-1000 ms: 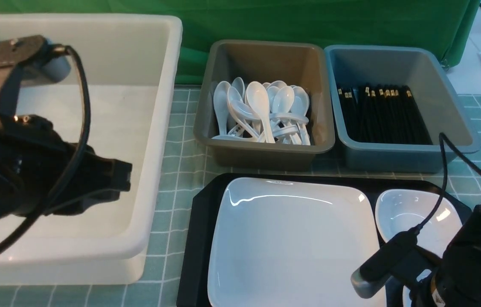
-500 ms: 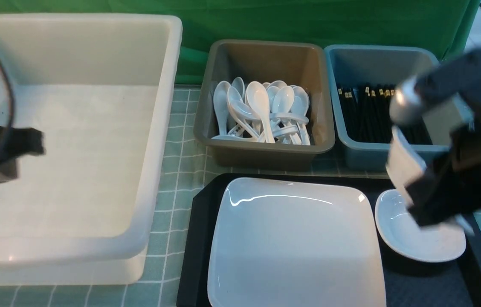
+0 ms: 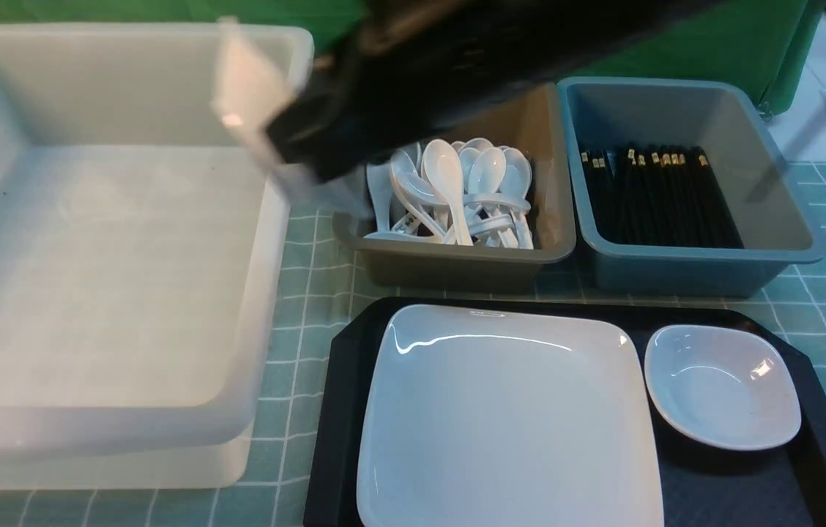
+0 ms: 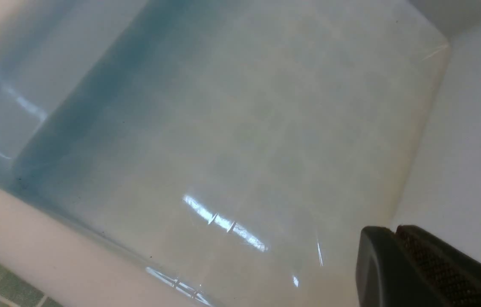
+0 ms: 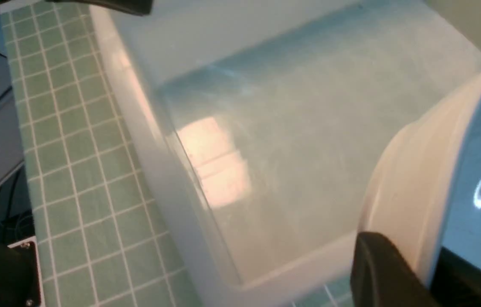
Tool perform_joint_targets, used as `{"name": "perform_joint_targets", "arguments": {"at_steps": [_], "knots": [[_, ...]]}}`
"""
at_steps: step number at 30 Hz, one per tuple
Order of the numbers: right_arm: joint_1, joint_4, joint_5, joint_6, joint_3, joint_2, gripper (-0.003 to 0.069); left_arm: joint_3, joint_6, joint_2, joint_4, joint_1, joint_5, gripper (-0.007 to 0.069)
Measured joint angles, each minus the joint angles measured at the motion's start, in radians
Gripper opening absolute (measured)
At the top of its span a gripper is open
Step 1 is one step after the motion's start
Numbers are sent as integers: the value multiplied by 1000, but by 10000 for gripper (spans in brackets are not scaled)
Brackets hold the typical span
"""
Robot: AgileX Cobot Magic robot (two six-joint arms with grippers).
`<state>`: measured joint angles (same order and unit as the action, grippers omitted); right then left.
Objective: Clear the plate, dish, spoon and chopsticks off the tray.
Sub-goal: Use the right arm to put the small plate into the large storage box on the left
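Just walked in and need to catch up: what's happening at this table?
The right gripper holds a small white dish on edge above the white tub. The large plate and a second small dish sit on the black tray. Spoons fill the grey bin, chopsticks the blue bin.

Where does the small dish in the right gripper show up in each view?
Front: held dish, blurred, upper left of centre, above the white tub's right rim.
Left wrist: not in it.
Right wrist: right edge, between the right gripper's fingers.
Shared landmark: the white tub, in all three.
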<state>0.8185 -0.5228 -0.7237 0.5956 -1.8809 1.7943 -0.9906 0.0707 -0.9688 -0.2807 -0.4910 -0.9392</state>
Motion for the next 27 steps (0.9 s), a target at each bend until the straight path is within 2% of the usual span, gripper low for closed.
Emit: {"name": "perform_joint_targets", "arguments": {"at_steps": [8,14,18,21,24,27], "knots": [[101,-16,50,23,-218,341,62,0,-12,19,1,-3,-2,11],[131,12,110,47,-249,465,62,0,-12,19,1,-3,-2,11],[139,67,137,49,-250,522,93,0,-16,19,1,-3,-2,11],[139,90,141,42,-252,541,198,0,-16,19,1,-3,-2,11],[140,93,127,16,-258,542,334,0,-16,19,1,-3,-2,11],[140,102,49,-39,-269,519,434,0,-28,19,-2,-3,-2,11]]}}
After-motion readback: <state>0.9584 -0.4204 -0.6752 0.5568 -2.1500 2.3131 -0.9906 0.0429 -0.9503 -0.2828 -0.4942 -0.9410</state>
